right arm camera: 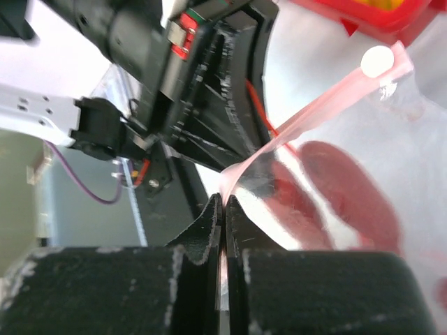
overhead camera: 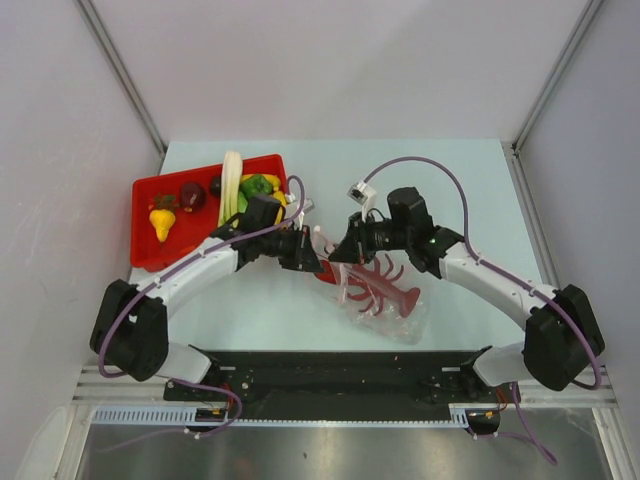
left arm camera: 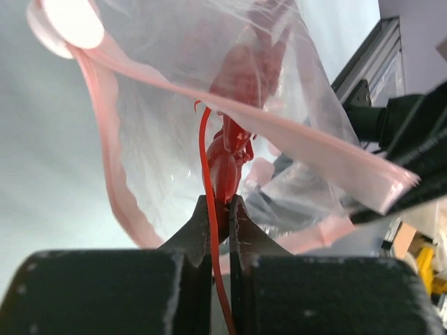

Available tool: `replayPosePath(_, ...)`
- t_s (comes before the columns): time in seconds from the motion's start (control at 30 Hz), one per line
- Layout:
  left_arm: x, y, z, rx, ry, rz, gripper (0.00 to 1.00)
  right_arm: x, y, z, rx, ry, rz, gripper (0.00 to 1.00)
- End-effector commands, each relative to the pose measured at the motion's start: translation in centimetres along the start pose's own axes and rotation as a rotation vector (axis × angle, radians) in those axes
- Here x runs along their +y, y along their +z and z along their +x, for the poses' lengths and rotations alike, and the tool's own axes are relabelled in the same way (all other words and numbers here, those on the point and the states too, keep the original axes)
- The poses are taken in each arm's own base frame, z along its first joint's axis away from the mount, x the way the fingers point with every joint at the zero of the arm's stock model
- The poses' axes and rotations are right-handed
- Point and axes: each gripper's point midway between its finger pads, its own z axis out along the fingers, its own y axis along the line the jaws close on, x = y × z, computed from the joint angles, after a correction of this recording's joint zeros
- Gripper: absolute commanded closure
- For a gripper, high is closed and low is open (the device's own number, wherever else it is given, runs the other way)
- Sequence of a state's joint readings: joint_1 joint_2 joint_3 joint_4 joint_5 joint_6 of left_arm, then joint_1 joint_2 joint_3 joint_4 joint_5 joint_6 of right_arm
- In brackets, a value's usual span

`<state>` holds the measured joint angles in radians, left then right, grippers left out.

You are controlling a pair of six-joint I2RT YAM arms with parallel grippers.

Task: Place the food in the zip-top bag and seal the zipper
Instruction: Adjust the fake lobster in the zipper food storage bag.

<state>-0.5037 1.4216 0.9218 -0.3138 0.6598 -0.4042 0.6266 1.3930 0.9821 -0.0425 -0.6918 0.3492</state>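
The clear zip-top bag point(overhead camera: 404, 322) lies mid-table with the red lobster point(overhead camera: 386, 286) lying partly inside it. My left gripper point(overhead camera: 308, 252) is shut on the near end of the lobster point(left arm camera: 234, 139) at the bag's mouth, with a thin red feeler lying over the outside of the jaws. My right gripper point(overhead camera: 345, 250) is shut on the bag's edge at the pinkish-red zipper point(right arm camera: 314, 112). The zipper point(left arm camera: 314, 150) stands open as a wide loop. The lobster shows through the plastic in the right wrist view point(right arm camera: 335, 181). The two grippers are close together, facing each other.
A red tray point(overhead camera: 150, 255) at the back left holds a yellow pear point(overhead camera: 162, 222), maroon fruits point(overhead camera: 192, 195), a leek point(overhead camera: 231, 185), a green pepper point(overhead camera: 256, 185) and bananas point(overhead camera: 283, 198). A black rail point(overhead camera: 330, 375) runs along the near edge.
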Motion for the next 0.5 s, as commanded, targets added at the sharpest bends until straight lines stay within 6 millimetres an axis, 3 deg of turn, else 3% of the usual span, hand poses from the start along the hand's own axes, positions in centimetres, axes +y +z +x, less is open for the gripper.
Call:
replayPosePath(0.0,-3.2,-2.6,0.5,0.068,0.129,0.085,1.0,0.6,-0.9,-0.5,-0.02,-0.188,0.014,1.0)
replayPosePath(0.2,-4.4,-2.8,3.0,0.221,0.122,0.16,1.0,1.6,-0.8,-0.7,-0.03,-0.337,-0.002,1.0)
replayPosePath(0.33,-5.6,-1.5,5.5,0.348,0.137,0.212,1.0,2.8,-0.5,-0.7,-0.034,-0.447,-0.045,1.0)
replayPosePath(0.47,-6.1,-0.2,5.1,0.376,0.124,0.231,1.0,4.5,-0.2,0.0,-0.019,-0.54,-0.109,1.0)
